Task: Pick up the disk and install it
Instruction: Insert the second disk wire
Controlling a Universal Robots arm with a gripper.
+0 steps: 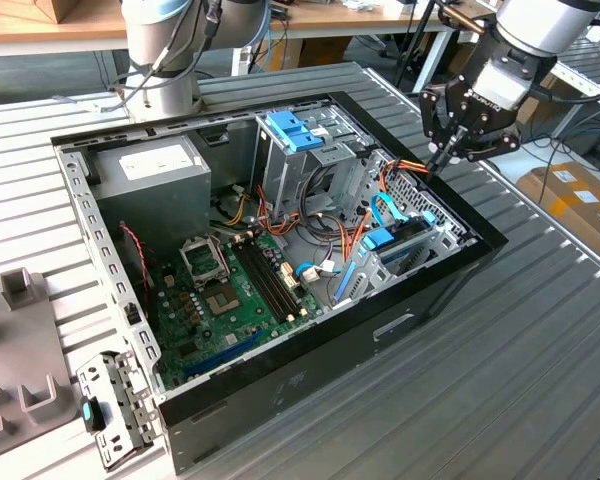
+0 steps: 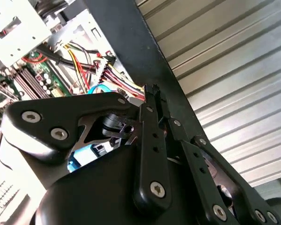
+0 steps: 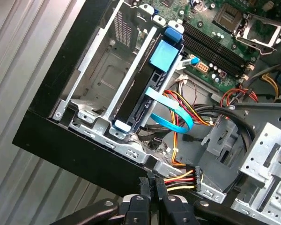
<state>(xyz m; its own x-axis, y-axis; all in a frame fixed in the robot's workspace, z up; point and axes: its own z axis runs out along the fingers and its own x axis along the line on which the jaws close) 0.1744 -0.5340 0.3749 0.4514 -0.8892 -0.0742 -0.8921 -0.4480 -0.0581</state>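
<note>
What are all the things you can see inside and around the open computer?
Computer case: one, black, open on the ribbed metal table.
Table: one, grey, under the case.
Circuit board: one, green, on the case floor.
Power supply box: one, grey, corner toward the exterior view's left.
Drive cage: one, metal with a blue cap, upright at the back.
Disk: one, blue label, sitting in the bay by the case wall.
Flat cable: one, light blue, curving from the disk.
Bracket: one, metal, outside the case.
Pincer: one, black, shut, above the case's edge.
</note>
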